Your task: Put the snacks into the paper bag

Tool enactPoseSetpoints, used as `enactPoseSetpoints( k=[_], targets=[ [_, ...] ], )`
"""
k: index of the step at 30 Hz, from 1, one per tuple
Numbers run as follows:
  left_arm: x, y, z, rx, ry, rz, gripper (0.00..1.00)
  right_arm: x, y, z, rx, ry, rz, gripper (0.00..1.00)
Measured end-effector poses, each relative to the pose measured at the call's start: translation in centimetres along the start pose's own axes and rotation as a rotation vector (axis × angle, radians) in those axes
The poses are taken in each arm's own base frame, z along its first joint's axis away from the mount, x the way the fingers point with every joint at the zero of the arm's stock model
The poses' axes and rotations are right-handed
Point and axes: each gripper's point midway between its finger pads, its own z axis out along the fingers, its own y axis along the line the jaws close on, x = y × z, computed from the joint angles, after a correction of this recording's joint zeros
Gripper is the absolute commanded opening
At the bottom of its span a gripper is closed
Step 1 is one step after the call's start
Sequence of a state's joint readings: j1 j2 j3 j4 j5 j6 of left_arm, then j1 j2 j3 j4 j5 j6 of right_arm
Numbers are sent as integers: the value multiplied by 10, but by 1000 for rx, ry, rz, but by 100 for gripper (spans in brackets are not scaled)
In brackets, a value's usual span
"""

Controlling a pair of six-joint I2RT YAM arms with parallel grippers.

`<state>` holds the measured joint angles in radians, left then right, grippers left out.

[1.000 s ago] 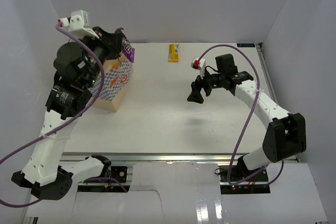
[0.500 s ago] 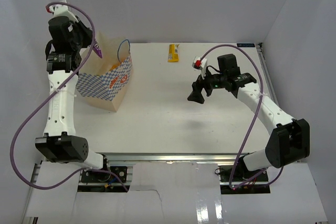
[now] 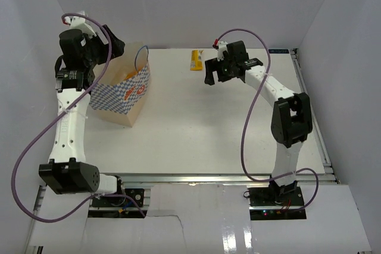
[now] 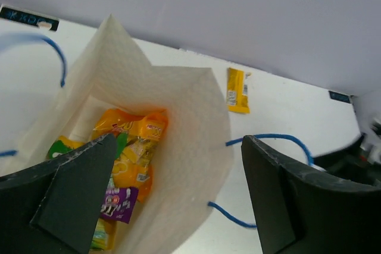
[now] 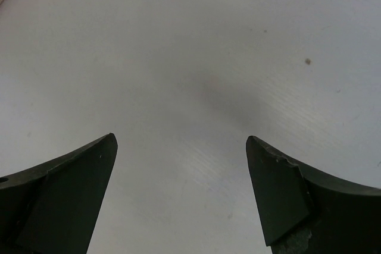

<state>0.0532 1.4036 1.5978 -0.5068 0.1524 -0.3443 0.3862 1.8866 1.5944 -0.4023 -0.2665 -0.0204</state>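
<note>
The paper bag (image 3: pixel 126 92), blue-and-white checkered, stands open at the far left. My left gripper (image 3: pixel 113 47) hangs open just above its mouth, holding nothing. In the left wrist view the left gripper (image 4: pixel 178 147) looks down into the paper bag (image 4: pixel 184 117), where an orange bag (image 4: pixel 128 132), a green bag (image 4: pixel 59 147), a purple candy packet (image 4: pixel 118 201) and a yellow wrapper (image 4: pixel 102 236) lie. One yellow wrapper (image 3: pixel 196 59) lies on the table by the back wall, also the yellow wrapper (image 4: pixel 238 90). My right gripper (image 3: pixel 209 75) is open just right of and near it; the right gripper (image 5: pixel 181 141) frames only bare table.
The white table (image 3: pixel 202 129) is walled at the back and both sides. Blue cord handles (image 4: pixel 274 140) arch over the bag's rim. A silver-grey rail (image 3: pixel 300 75) runs along the right edge.
My left gripper has opened and the purple packet it held now lies in the bag. The right arm has swung from mid-table to the far side, beside the yellow wrapper.
</note>
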Motion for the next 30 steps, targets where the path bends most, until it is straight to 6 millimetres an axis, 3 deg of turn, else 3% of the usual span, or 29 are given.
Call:
enactPoseSetpoints(
  k=[4,9,11,12,16,17,18,20,25,30],
  targets=[
    [-28,-28,-42,97,-93,29,98,-30,-25,46,92,-45,55,96],
    [-58,-66,-134,234,-274,88,98,-70,-60,103,218,-178,100,99],
    [-59,-77,-170,282,-334,103,98,-74,-72,122,260,-217,122,100],
    [-58,-83,-190,311,-370,107,98,-77,-78,132,277,-239,134,95],
    [-34,-91,-240,384,-416,86,98,-87,-95,166,313,-333,187,89],
    [-28,-91,-245,391,-414,75,98,-87,-97,171,315,-347,198,88],
    [-21,-90,-248,396,-408,60,98,-89,-100,177,316,-368,212,94],
    [-10,-88,-246,398,-376,31,98,-92,-103,188,311,-412,235,90],
    [2,-84,-230,386,-301,-24,98,-101,-108,204,311,-506,265,90],
    [8,-80,-214,370,-248,-61,98,-92,-106,219,297,-514,290,91]
  ],
)
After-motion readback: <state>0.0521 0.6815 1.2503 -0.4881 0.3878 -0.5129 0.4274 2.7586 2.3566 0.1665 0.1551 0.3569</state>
